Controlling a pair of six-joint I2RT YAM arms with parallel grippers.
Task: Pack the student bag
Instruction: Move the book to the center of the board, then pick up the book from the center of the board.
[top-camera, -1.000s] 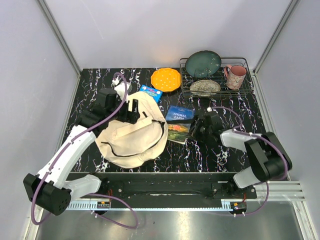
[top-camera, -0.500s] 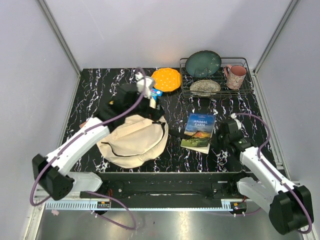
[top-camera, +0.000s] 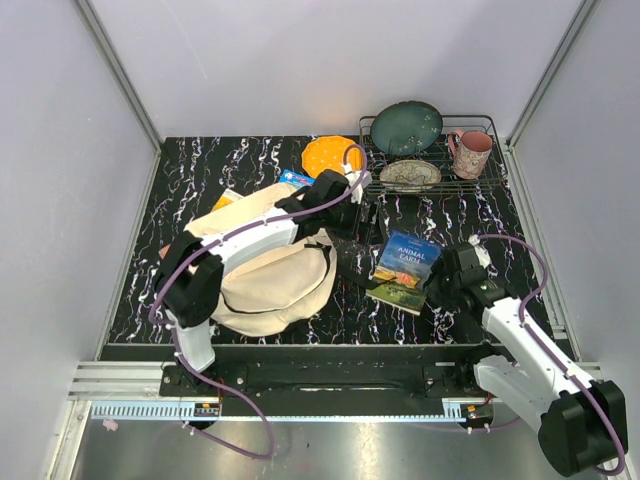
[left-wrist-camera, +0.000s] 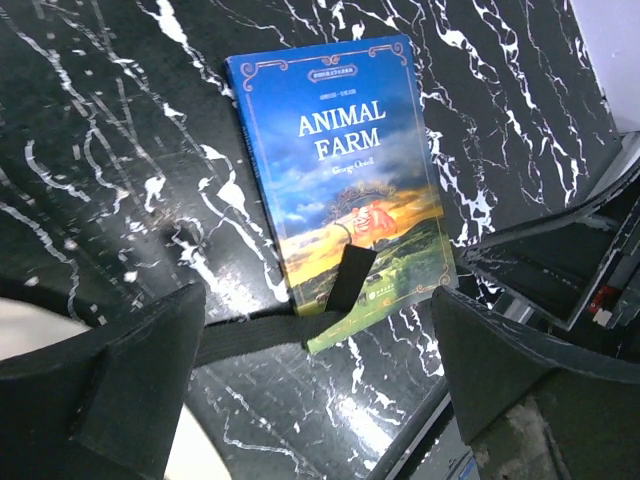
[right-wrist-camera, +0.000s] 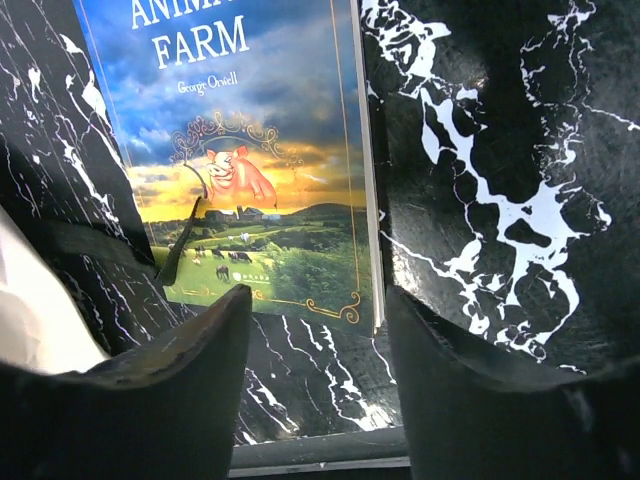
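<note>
The student bag (top-camera: 262, 275), a cream fabric backpack, lies slumped left of centre; its edge (right-wrist-camera: 28, 312) shows in the right wrist view. A black strap (left-wrist-camera: 255, 337) from it crosses the near corner of the "Animal Farm" book (top-camera: 405, 268), which lies flat to the bag's right. My left arm reaches over the bag. The left gripper (top-camera: 362, 222) hovers open just left of the book (left-wrist-camera: 335, 165), nothing between its fingers. My right gripper (top-camera: 438, 284) stands open at the book's (right-wrist-camera: 250, 170) lower right corner, holding nothing.
At the back right a wire dish rack (top-camera: 488, 130) holds a green plate (top-camera: 407, 128), a patterned bowl (top-camera: 410, 175) and a pink mug (top-camera: 470, 152). An orange plate (top-camera: 328, 157) and a small blue book (top-camera: 296, 180) lie behind the bag.
The right gripper slid the book away from the bag, then opened and let it go. My left arm swung right across the bag toward the book.
</note>
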